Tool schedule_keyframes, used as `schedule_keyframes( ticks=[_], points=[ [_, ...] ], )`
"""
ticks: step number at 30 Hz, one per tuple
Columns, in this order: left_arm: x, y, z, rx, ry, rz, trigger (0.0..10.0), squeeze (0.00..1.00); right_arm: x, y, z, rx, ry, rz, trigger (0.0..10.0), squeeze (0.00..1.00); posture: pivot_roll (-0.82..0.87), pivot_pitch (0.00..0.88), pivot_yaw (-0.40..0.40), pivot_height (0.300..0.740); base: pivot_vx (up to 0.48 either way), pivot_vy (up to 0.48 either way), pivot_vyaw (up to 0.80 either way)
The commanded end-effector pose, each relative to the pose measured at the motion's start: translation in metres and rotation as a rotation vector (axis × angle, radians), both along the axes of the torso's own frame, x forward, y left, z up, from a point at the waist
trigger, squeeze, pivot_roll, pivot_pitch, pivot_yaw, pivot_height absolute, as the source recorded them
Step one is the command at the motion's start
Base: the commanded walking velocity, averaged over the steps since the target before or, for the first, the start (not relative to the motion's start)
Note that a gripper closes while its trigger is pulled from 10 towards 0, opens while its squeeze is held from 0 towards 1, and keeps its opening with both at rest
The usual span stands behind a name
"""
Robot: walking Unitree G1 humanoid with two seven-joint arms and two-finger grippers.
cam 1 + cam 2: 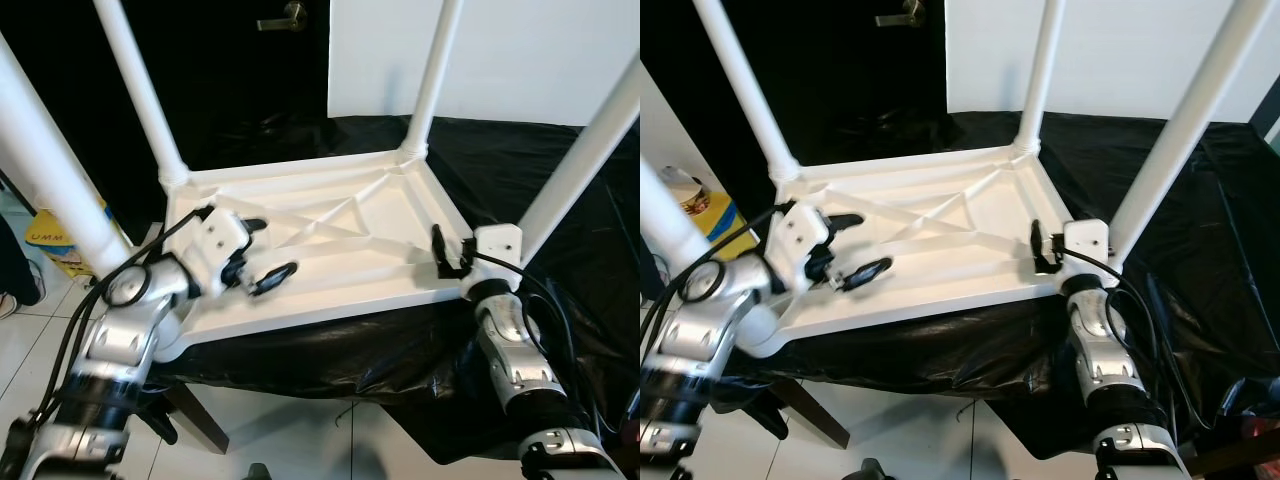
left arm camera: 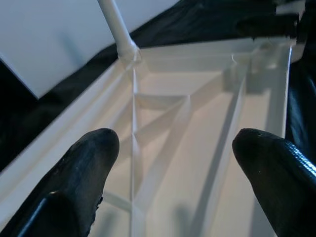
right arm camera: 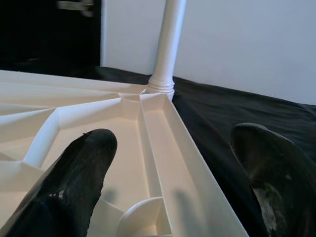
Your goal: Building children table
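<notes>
Black sheeting [image 1: 560,170] carries the upturned table [image 1: 330,240]. Both my claws are spread, left gripper [image 1: 262,252] over its ribs, right gripper [image 1: 450,252] at the rim. Looks light, stiff, slick; I'd grip the rim.

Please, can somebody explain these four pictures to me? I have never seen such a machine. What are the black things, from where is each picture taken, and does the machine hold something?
This is a humanoid robot with two silver arms. The two wide pictures come from its head, looking down. The two close pictures come from cameras on its wrists; the black shapes there are the gripper fingers.

A white children's table lies upside down on a black cover, with four legs pointing up.

The left gripper hangs open over the table's ribbed underside. The right gripper is open at the table's near right edge, one finger over the inside, the other outside. Neither holds anything.
</notes>
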State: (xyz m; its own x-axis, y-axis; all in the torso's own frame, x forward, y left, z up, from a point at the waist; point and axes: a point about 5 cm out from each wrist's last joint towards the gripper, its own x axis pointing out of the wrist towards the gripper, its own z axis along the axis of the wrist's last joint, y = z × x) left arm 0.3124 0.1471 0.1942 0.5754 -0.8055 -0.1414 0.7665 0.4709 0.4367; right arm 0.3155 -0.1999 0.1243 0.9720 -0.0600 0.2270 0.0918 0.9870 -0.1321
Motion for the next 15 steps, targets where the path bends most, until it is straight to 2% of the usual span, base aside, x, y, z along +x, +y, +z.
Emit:
schedule_keyframes(
  ticks=[1,6,7,10,13,15],
  points=[
    [0.002,-0.007,-0.001,0.012,0.007,-0.048,10.0,0.0,-0.011,-0.036,-0.007,0.029,0.025,-0.169,10.0,0.0,-0.07,0.035,0.018,0.74,0.0,0.0,0.0],
    [0.004,-0.021,-0.004,0.005,0.021,-0.111,10.0,0.0,-0.02,-0.047,-0.009,0.015,0.022,-0.24,10.0,0.0,-0.09,0.042,0.032,0.74,0.0,0.0,0.0],
    [0.005,-0.026,-0.005,0.001,0.023,-0.134,10.0,0.0,-0.024,-0.053,-0.01,0.009,0.017,-0.281,10.0,0.0,-0.1,0.043,0.035,0.74,0.0,0.0,0.0],
    [0.005,-0.026,-0.005,0.001,0.023,-0.134,10.0,0.0,-0.024,-0.053,-0.01,0.009,0.017,-0.281,10.0,0.0,-0.1,0.043,0.035,0.74,0.0,0.0,0.0],
    [0.006,-0.039,-0.004,-0.023,0.023,-0.173,10.0,0.0,-0.033,-0.063,-0.011,0.009,0.014,-0.34,10.0,0.0,-0.1,0.044,0.039,0.74,0.0,0.0,0.0],
    [0.004,-0.043,-0.004,-0.036,0.022,-0.185,10.0,0.0,-0.033,-0.061,-0.012,0.011,0.017,-0.33,10.0,0.0,-0.1,0.04,0.031,0.74,0.0,0.0,0.0]
  ],
)
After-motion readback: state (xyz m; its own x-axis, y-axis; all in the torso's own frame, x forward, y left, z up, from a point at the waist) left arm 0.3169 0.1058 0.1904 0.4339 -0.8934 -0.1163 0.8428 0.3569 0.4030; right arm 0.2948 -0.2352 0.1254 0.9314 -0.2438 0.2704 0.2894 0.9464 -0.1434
